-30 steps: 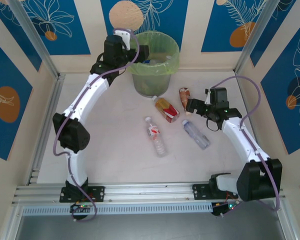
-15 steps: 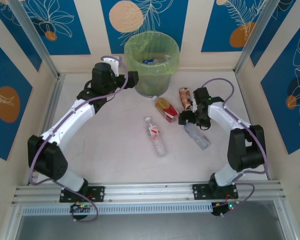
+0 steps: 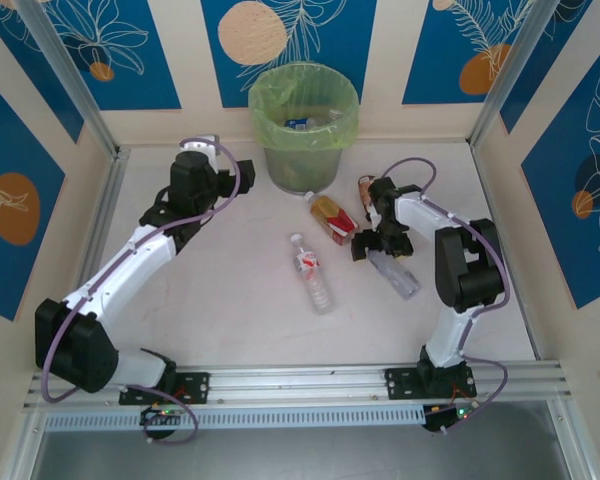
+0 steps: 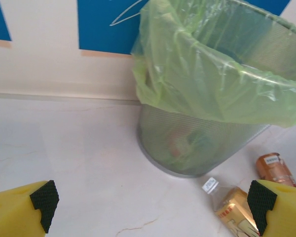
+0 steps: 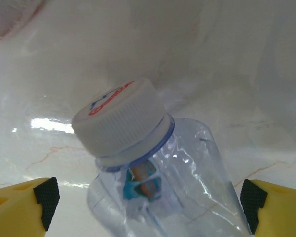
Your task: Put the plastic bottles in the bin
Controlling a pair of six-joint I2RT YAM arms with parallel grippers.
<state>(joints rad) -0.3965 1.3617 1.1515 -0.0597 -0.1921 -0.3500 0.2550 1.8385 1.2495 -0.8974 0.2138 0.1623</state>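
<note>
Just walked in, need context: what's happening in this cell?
The right gripper straddles the neck of a clear white-capped plastic bottle with open jaws, not yet gripping. The left gripper hangs open and empty beside the round grey mesh bin lined with a green bag. Two more plastic bottles and a drink can lie loose nearby.

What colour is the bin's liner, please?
Translucent yellow-green; the liner shows best in the left wrist view.

A pale marbled tabletop (image 3: 240, 300) sits enclosed by cream walls (image 3: 382, 60) bearing blue leaf-patterned panels (image 3: 130, 60).
</note>
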